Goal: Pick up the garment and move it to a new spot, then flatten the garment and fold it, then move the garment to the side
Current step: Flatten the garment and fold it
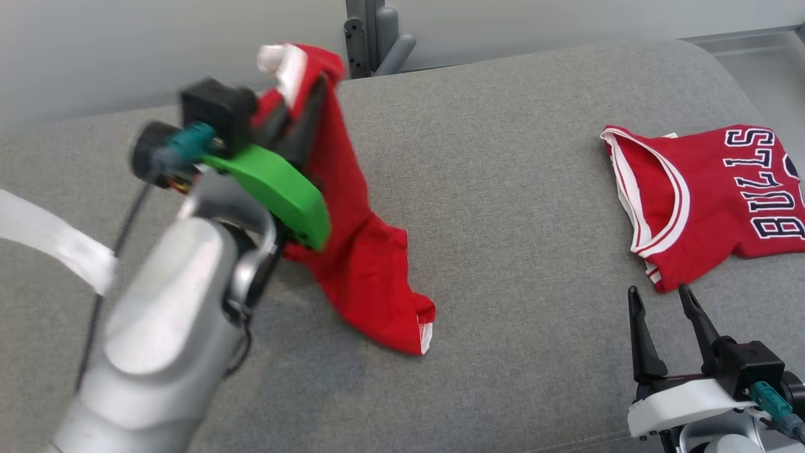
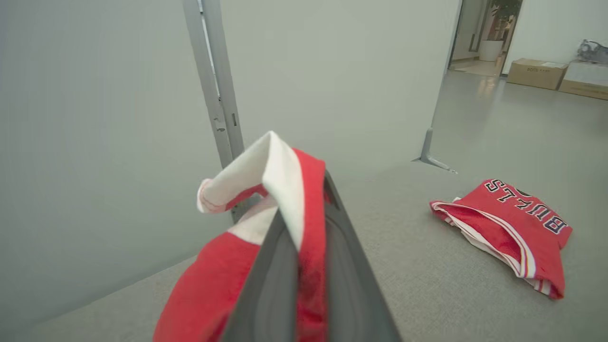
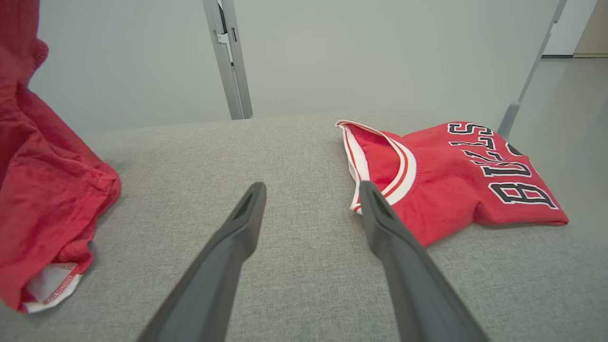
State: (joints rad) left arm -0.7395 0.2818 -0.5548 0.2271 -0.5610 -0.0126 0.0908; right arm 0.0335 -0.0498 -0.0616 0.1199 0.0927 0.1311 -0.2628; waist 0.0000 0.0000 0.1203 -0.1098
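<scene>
1. The grey cushion (image 1: 503,189) spans most of the head view.
2. The red garment (image 1: 365,251) hangs from its white-trimmed edge at upper left. Its hem trails on the cushion near centre, probably lifted for carrying to a new spot.
3. The Bulls jersey (image 1: 710,201) lies folded at the right edge, seemingly set aside.
4. Though blurred, the left hand (image 1: 314,100) is clenched on the garment's edge.
5. The right hand (image 1: 657,292), lower right, stands spread and empty.

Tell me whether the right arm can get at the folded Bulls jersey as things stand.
Probably yes. The right gripper is open, fingers pointing toward the jersey lying just ahead on the grey cushion, nothing between them. The left gripper, shut on the other garment, is well clear.
</scene>
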